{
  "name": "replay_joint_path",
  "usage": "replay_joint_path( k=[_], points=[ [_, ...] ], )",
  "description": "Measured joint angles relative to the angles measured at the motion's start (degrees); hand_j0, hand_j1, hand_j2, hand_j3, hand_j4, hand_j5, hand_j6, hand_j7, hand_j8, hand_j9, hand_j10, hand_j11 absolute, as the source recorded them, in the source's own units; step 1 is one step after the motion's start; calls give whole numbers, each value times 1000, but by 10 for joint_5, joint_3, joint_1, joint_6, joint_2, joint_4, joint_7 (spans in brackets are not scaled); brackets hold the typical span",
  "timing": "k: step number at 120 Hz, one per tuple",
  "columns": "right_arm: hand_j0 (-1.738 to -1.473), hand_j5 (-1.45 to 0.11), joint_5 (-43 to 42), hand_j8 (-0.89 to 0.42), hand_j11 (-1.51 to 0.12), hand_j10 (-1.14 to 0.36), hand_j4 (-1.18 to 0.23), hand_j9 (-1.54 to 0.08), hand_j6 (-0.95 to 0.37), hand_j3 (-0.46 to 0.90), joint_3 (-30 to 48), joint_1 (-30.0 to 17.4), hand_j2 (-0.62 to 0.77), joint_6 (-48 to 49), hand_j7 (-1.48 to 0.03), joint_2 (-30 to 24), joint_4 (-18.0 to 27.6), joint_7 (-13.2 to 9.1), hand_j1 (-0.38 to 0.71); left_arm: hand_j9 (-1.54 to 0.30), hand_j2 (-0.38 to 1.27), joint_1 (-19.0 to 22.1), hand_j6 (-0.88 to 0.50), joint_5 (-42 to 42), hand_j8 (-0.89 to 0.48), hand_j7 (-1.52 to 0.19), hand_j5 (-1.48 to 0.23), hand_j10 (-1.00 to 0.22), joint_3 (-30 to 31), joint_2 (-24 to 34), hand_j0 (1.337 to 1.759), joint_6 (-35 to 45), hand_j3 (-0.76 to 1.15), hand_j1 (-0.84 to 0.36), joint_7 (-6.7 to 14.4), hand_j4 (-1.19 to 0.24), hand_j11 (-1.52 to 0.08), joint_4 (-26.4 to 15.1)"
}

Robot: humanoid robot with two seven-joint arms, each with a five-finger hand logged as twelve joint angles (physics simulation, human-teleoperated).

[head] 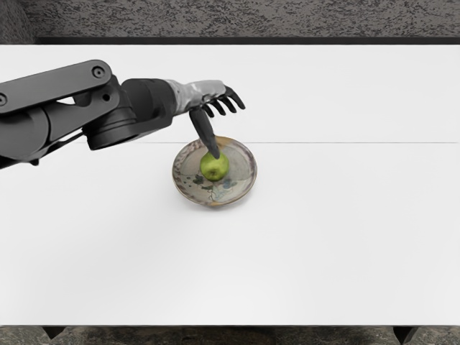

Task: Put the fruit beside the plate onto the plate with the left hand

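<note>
Green apple point(214, 168) sits on the plate point(243, 180), slightly behind centre. Left robot hand point(210, 108) hangs just above it, fingers splayed, gripping nothing; one digit points down at the apple's top.

plate point(243, 180) — glossy glazed ceramic | fruit point(214, 169) smooth-skinned | table point(323, 244) — matt, smooth white

Green apple point(213, 167) on a brownish plate point(244, 162) with a mottled painted pattern, plain white table point(323, 237), black left hand point(215, 115).
</note>
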Motion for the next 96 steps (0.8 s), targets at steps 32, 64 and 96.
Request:
replay_joint_path(
  k=[32,64,96],
  points=[
    [-1658,0,0,0,0,0,0,0,0,0,-1,-2,0,0,0,0,1,0,-349,-168,33,18,-125,-262,-123,-168,-169,-126,-71,164,1658,-132,0,202,0,-130,-168,-98],
    [-1658,0,0,0,0,0,0,0,0,0,-2,-3,0,0,0,0,1,0,-349,-70,13,85,-54,-547,-53,-70,-71,-54,-94,288,1658,-299,0,286,0,-55,-70,-129],
    [-1658,0,0,0,0,0,0,0,0,0,-2,-4,0,0,0,0,1,0,-349,-44,7,190,-32,-669,-32,-44,-44,-33,-121,381,1658,-320,0,309,0,-33,-44,-125]
  ],
)
